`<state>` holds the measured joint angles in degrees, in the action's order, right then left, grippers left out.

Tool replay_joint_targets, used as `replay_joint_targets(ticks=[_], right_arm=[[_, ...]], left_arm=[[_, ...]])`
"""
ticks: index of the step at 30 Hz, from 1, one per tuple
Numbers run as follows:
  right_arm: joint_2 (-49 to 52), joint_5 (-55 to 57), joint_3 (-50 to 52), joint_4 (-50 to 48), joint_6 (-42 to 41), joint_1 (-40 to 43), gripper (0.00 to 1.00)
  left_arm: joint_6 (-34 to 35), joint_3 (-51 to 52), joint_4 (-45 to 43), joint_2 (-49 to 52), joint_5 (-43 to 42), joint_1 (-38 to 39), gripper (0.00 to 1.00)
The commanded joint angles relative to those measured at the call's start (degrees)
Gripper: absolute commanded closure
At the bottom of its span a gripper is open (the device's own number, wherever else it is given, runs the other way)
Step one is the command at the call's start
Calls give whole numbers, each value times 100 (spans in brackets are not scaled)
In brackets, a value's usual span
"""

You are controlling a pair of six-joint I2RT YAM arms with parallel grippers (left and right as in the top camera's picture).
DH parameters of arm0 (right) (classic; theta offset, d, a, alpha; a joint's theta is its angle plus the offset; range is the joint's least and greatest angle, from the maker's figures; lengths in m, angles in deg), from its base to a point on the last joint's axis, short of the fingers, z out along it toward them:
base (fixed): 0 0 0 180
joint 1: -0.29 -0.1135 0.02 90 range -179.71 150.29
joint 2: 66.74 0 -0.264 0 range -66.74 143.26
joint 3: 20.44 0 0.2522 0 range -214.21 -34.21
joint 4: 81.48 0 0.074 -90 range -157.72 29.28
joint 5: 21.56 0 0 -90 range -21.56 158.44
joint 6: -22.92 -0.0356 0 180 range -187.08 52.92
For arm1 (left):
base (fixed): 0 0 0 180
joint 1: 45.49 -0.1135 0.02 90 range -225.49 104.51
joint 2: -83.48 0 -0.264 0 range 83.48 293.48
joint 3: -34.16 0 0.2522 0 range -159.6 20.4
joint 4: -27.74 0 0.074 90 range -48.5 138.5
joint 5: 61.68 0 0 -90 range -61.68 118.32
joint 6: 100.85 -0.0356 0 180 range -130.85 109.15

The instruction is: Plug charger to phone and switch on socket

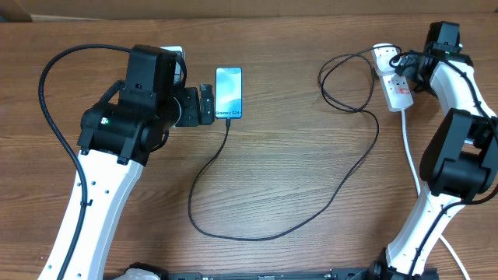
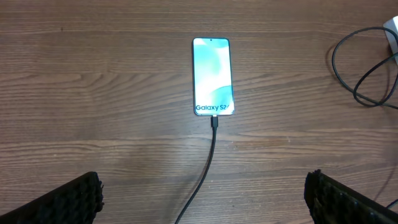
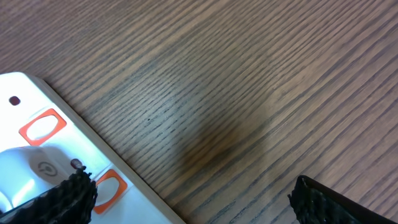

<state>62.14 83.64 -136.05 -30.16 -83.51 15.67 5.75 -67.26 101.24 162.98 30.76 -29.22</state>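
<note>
Phone (image 1: pixel 229 92) lies flat on the wooden table (image 1: pixel 296 155), screen up and lit, "Galaxy S24" text on its near short edge. The charger (image 1: pixel 272 233) has its connector tip meeting that edge and looks seated, though the depth is hard to judge. Its cable loops away from the phone and off to the phone's right.

Left gripper (image 2: pixel 205 199) is just left of the phone, fingers spread wide and gripping nothing. Only the fingertips show, at the wrist view's bottom corners.

Socket (image 1: pixel 395 82) sits well to the right of the phone, with the right gripper (image 1: pixel 405 62) over it, fingers wide. Contact unclear.

The charger's plug end is visible on the socket. The right wrist view crops the socket to one corner with orange-red markings; switch position unreadable. The white cord (image 1: pixel 408 140) partly disappears behind the right arm.
</note>
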Motion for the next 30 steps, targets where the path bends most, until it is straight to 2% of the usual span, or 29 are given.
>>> replay_joint_targets(ticks=[1, 19, 23, 30], right_arm=[[15, -28, 28, -11, 39, 13, 0], [295, -28, 66, 17, 31, 13, 0], [295, -50, 66, -35, -186, 13, 0], [295, -616, 66, -131, -173, 13, 0]], left_arm=[[76, 59, -15, -7, 74, 15, 1], [76, 59, -4, -7, 74, 15, 0], [76, 59, -4, -7, 74, 15, 0], [76, 59, -11, -7, 74, 15, 0]])
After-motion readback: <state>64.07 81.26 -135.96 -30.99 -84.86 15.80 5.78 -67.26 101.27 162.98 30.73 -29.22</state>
